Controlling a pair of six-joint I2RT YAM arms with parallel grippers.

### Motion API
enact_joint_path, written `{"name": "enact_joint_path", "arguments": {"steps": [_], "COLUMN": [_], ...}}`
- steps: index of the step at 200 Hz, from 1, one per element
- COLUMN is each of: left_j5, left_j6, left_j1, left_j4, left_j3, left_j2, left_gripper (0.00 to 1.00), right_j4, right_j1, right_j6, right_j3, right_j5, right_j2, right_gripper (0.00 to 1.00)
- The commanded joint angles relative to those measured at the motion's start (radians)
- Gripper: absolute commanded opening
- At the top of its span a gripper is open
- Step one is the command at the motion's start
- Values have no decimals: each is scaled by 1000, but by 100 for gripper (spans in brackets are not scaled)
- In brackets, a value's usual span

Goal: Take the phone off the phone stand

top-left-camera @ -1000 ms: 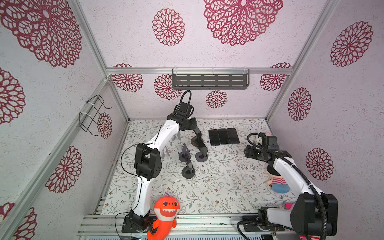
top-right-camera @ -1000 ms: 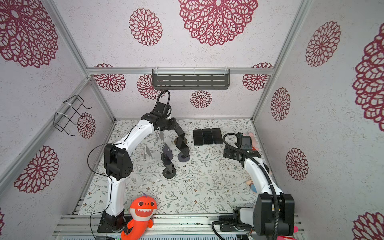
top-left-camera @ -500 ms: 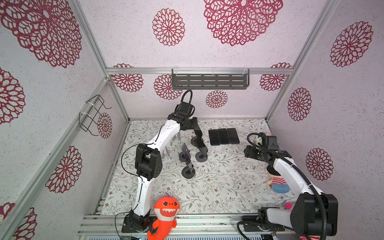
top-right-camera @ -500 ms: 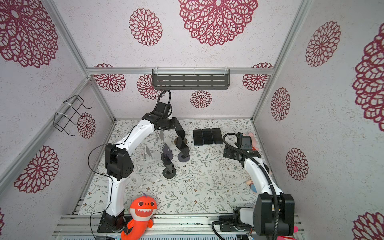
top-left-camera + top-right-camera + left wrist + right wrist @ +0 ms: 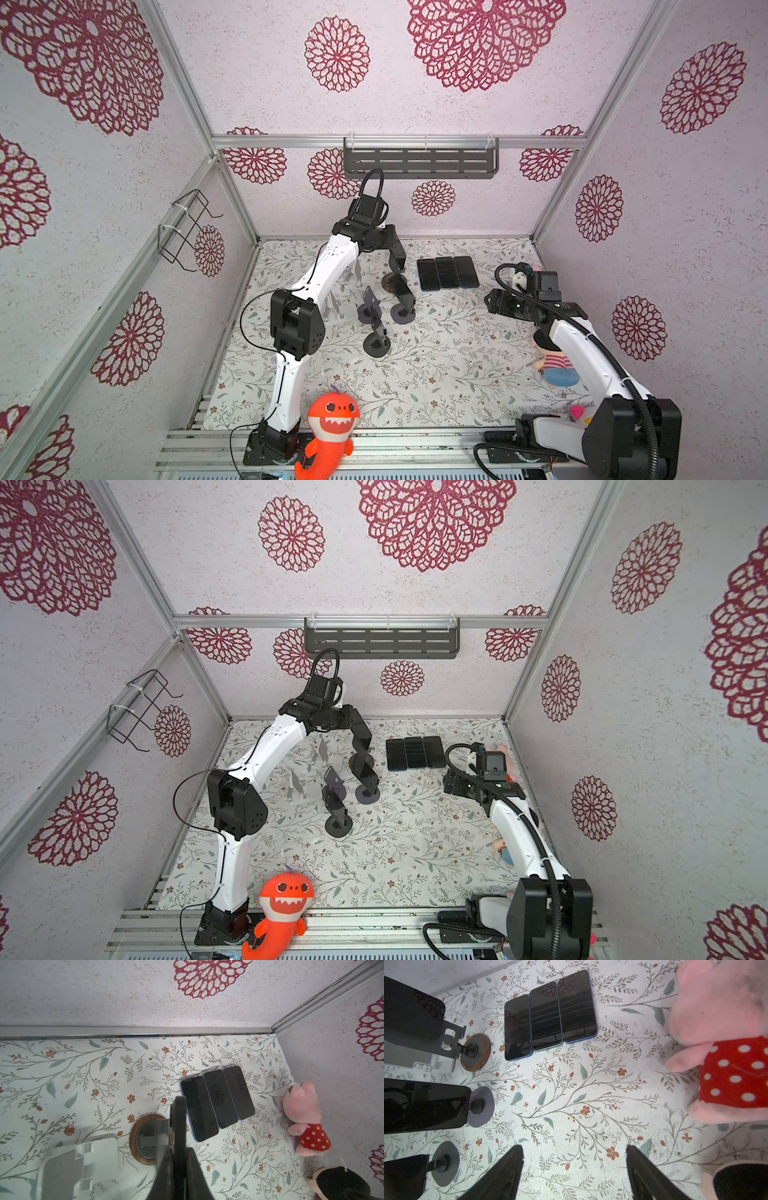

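Toward the back of the floral tabletop [image 5: 436,365], the left arm [image 5: 328,270] reaches down over the stand cluster. Right arm [image 5: 582,349] is parked off to the side; right gripper [image 5: 574,1167] is spread, holds nothing, and is well apart from the work spot. A row of three flat phones [image 5: 218,1101] lies just beside that spot. The target phone stand [image 5: 149,1140], wood-ringed base, sits between that row and a white stand [image 5: 68,1167]. The phone [image 5: 178,1113] shows edge-on in the left wrist view and appears lifted clear of the lip of the stand's cradle. Left gripper [image 5: 179,1150] is pressed onto the phone's two faces, pinching it at its upper end as far as I can tell.

Risks, my read:
- **Slip:** the pinch is on a thin, slick slab. An angled pull could let it slip and drop onto the base or the flat row.
- **Stand tips:** the cradle's back may still catch the phone, so the light stand lifts or tips with it.
- **Neighbour hit:** the purple-base stand [image 5: 481,1106] and its own phone sit near, and a sideways swing could knock them.
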Motion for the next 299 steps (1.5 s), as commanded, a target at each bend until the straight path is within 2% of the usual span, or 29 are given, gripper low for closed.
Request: {"name": "enact_joint_path", "arguments": {"steps": [1, 49, 95, 138, 149, 178, 205, 251, 299], "left_j5": [48, 133, 316, 490, 535, 751, 781, 863, 916], "left_j6": [-22, -62, -139, -182, -194, -323, -253, -193, -135], "left_j1": [2, 5, 34, 81, 93, 132, 154, 188, 201], "left_j4": [53, 52, 37, 23, 37, 210, 149, 168, 165], "left_j3": [26, 29, 9, -97, -148, -324, -415, -598, -681], "left_j2": [-33, -96, -167, -237, -302, -392, -455, -509, -513], "left_gripper": [0, 0, 0, 0, 0, 0, 0, 0, 0], "right_j4": [-5, -53, -118, -241, -267, -310, -342, -426, -494], "right_j1": [2, 4, 23, 164, 207, 291, 365, 497, 596], "right_j6": [-29, -101, -173, -255, -279, -320, -357, -427, -480], "right_j3": [39, 101, 191, 337, 372, 458, 537, 687, 851], "right_j5": [-22, -75, -108, -33, -14, -30, -50, -80, -80], "right_j2": [-35, -42, -30, 10, 27, 68, 110, 238, 391], "right_gripper": [81, 82, 82, 83, 83, 83, 83, 85, 95]}}
